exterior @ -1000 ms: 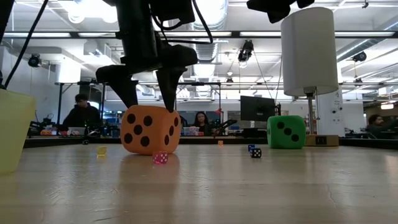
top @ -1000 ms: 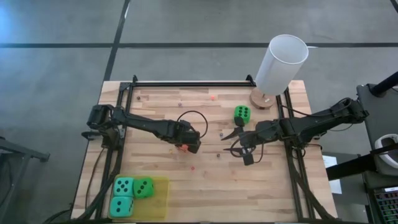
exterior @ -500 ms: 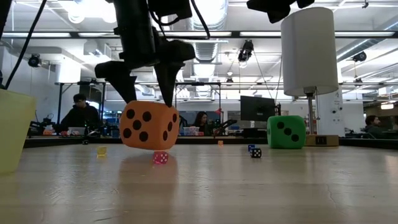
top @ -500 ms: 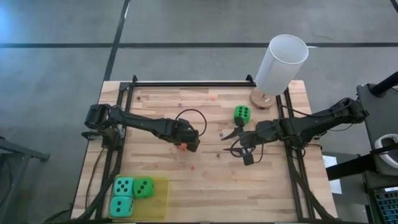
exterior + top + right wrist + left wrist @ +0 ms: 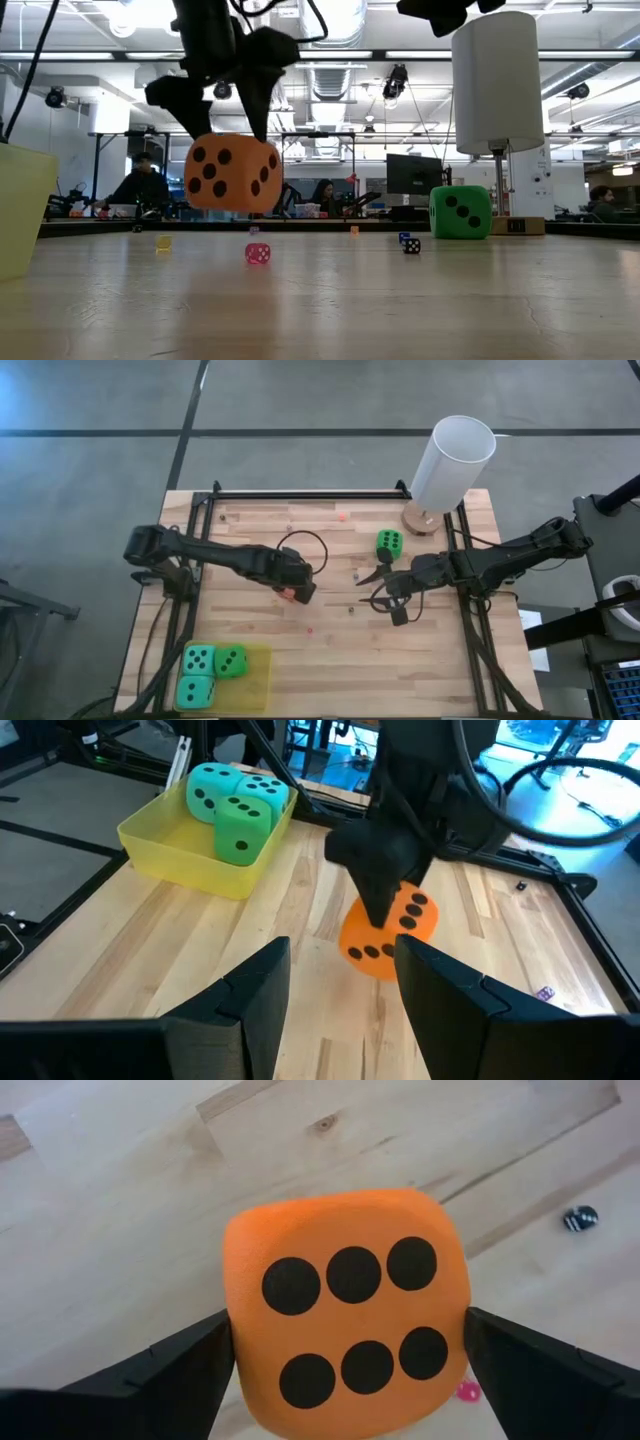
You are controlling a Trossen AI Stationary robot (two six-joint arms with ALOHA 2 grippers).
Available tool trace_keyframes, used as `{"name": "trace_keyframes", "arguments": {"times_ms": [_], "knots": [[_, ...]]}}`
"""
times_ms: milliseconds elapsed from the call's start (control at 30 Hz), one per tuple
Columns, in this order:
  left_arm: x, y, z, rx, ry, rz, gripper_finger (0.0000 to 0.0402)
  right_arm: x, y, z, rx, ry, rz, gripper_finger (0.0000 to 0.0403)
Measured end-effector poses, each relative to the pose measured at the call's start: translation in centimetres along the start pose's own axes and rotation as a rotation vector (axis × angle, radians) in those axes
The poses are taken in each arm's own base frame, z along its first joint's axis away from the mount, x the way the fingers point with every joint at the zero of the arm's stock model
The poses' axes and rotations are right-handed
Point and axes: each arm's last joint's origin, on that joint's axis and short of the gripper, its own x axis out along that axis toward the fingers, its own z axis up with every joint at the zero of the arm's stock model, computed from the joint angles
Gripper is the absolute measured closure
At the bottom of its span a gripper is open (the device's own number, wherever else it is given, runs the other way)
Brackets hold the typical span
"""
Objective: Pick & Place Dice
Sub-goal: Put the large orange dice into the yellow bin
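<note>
An orange die (image 5: 232, 173) with black pips hangs above the wooden table, near its middle, with my left gripper (image 5: 225, 130) shut on it from above; in the high view the gripper (image 5: 297, 588) covers most of it. A green die (image 5: 390, 544) rests on the table farther right. Two teal dice (image 5: 199, 658) (image 5: 195, 692) and another green one (image 5: 231, 660) lie in a yellow tray (image 5: 260, 665) at the near left. My right gripper (image 5: 372, 585) stands open right of centre, nothing between its fingers (image 5: 255, 990). My left gripper pinches the orange die by two opposite side faces (image 5: 238, 1330) between its two fingers (image 5: 180, 1370). The fingers come steeply down from above, and the six-pip face (image 5: 350, 1315) looks up at the wrist. The die hangs slightly tilted, clear of the table.
A tall white cylinder (image 5: 452, 462) on a round wooden foot stands at the far right corner. Tiny dice lie scattered on the table: a pink one (image 5: 258, 253) under the orange die, a yellow one (image 5: 163, 242), a black one (image 5: 411, 245). Black rails frame the table.
My left gripper has gone up and a little toward the table's left edge with the orange die. The die stood on the table a second ago and now hangs clear of it, slightly tipped. The tiny pink die stays where it was.
</note>
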Motion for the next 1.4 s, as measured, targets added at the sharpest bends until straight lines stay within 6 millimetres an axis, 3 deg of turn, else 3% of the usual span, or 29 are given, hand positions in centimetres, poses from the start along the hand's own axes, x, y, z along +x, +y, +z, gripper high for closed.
{"name": "trace_keyframes", "arguments": {"times_ms": [733, 1400], "knots": [[-7.2, 1.9, -5.0, 0.230, 0.063, -0.134, 0.0024, 0.0, 0.0, 0.0, 0.000, 0.000, 0.000, 0.0223], [-9.3, 0.6, -11.0, 0.524, 0.195, -0.320, 0.0022, 0.0, 0.0, 0.0, 0.001, 0.000, 0.000, 0.0223]]}}
